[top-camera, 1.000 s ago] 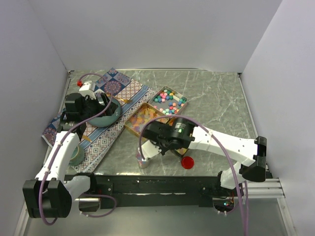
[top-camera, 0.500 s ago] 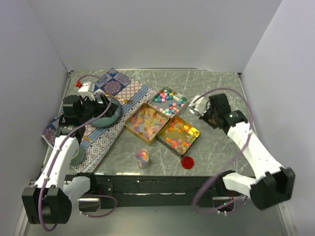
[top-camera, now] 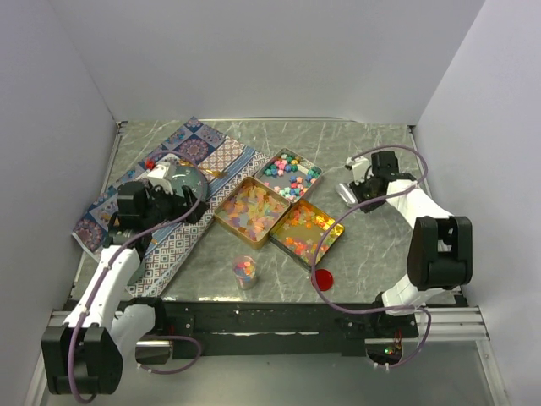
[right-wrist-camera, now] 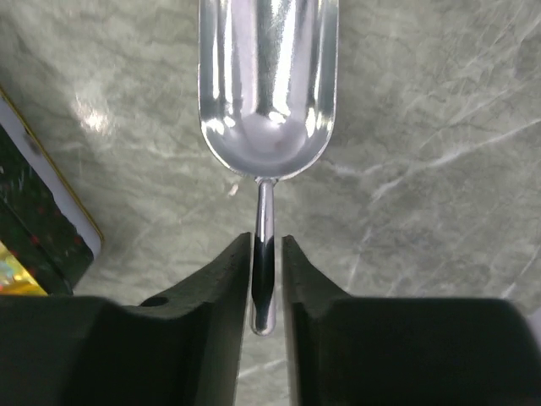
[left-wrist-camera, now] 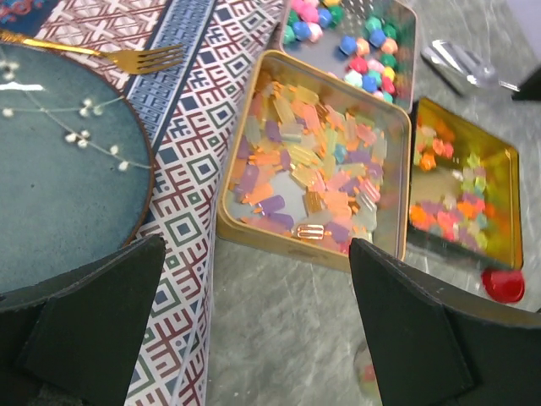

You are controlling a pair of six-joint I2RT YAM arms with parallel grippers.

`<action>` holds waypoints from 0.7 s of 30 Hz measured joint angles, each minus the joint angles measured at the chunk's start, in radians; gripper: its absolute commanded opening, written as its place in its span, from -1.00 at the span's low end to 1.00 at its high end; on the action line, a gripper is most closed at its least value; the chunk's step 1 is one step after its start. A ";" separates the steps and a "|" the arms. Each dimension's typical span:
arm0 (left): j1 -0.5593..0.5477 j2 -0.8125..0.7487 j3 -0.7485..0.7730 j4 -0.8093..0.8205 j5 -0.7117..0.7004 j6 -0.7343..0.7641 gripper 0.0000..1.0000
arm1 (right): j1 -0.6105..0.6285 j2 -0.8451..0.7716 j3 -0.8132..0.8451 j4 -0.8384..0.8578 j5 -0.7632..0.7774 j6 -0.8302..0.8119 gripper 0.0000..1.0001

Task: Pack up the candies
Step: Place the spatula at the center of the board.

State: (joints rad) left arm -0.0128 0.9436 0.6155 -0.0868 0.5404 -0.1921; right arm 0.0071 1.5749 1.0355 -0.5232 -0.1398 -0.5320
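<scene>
Pastel candies (top-camera: 292, 175) fill the far silver tin, also in the left wrist view (left-wrist-camera: 355, 42). Translucent yellow-pink candies (top-camera: 251, 209) lie in the middle tin (left-wrist-camera: 313, 169). Orange-red-yellow candies (top-camera: 308, 233) lie in the near right tin (left-wrist-camera: 461, 203). A small clear jar (top-camera: 245, 271) holds a few candies. My right gripper (top-camera: 362, 191) (right-wrist-camera: 266, 254) is closed narrowly on the handle of a metal scoop (top-camera: 345, 193) (right-wrist-camera: 269, 85), which is empty and low over the table. My left gripper (top-camera: 190, 211) (left-wrist-camera: 254, 338) is wide open and empty, beside the teal plate.
A teal plate (top-camera: 182, 182) (left-wrist-camera: 59, 161) and a gold fork (left-wrist-camera: 127, 57) lie on a patterned cloth (top-camera: 211, 156) at the left. A red round lid (top-camera: 322, 278) (left-wrist-camera: 505, 286) lies near the front edge. Grey walls enclose the table.
My right arm has swung from over the jar to the back right, carrying the scoop. My left arm has shifted slightly toward the front.
</scene>
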 measured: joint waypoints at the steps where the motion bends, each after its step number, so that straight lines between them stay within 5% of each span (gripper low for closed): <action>1: -0.004 -0.004 -0.004 -0.001 0.007 0.016 0.94 | 0.000 0.003 0.000 0.010 -0.007 0.004 -0.18; 7: -0.014 0.036 0.008 0.004 0.040 0.055 0.93 | -0.026 0.012 0.001 0.027 -0.041 0.018 0.16; 8: -0.015 0.036 0.008 0.005 0.048 0.062 0.93 | -0.036 0.011 0.005 0.013 -0.060 0.013 0.44; 9: -0.018 0.033 0.008 0.008 0.061 0.074 0.93 | -0.046 0.010 0.010 -0.007 -0.088 -0.004 0.99; 16: -0.028 0.027 0.008 0.043 0.103 0.132 0.94 | -0.034 -0.311 -0.064 -0.132 -0.322 -0.316 1.00; 21: -0.030 0.043 0.008 0.104 0.113 0.106 0.93 | 0.243 -0.494 -0.107 -0.264 -0.381 -0.631 0.95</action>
State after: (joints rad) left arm -0.0429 0.9867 0.6231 0.0174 0.6537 -0.0856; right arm 0.2504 1.0809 0.9287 -0.7872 -0.5209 -1.1625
